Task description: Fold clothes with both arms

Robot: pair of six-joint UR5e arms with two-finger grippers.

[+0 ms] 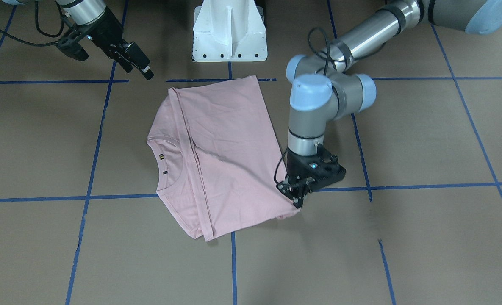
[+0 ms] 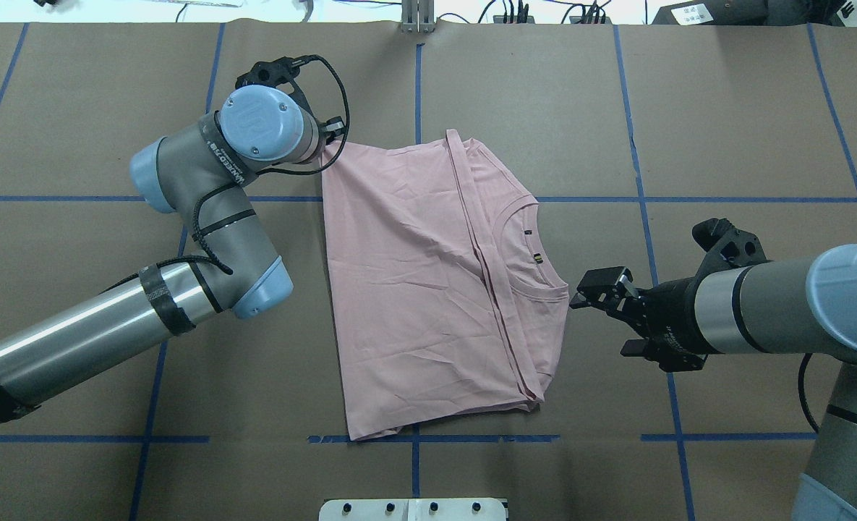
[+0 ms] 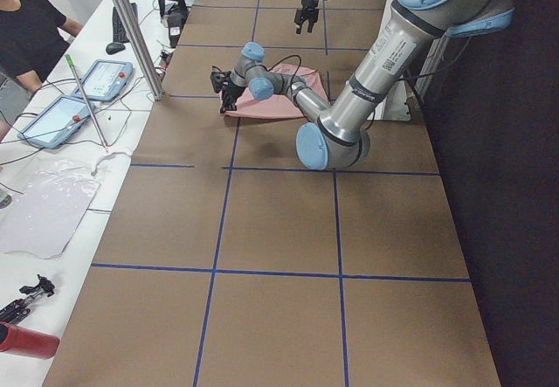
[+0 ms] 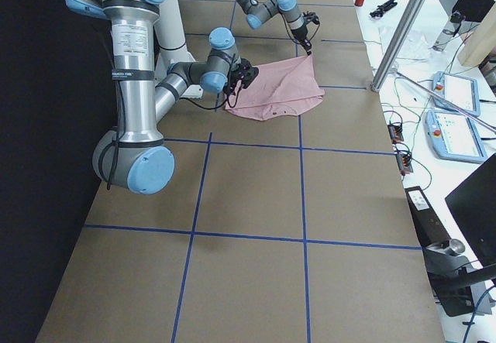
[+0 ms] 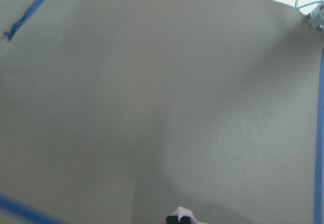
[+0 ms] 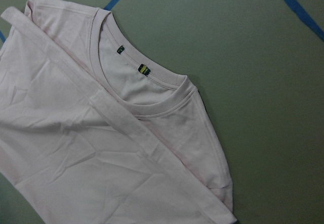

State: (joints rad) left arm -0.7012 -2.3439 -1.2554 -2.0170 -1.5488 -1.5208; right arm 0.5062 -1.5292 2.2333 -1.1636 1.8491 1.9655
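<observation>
The pale pink T-shirt [image 1: 225, 152] [image 2: 414, 289] lies folded in half on the brown table. Its collar and one sleeve stick out from under the folded layer, and the print is hidden. My left gripper [image 1: 298, 202] points down at the shirt's corner on the operators' side. It is shut on that corner, and a bit of pink cloth shows at its fingertips in the left wrist view [image 5: 178, 218]. My right gripper [image 1: 140, 73] [image 2: 602, 318] is open and empty, hovering well above the table by the shirt's collar. The right wrist view shows the collar [image 6: 147, 107].
The white pedestal base [image 1: 229, 34] stands at the robot's side of the table. Blue tape lines [image 1: 234, 262] grid the brown surface. A side bench with control tablets [image 3: 87, 81], a metal pole [image 3: 131, 29] and a person [image 3: 26, 29] lies beyond the far edge.
</observation>
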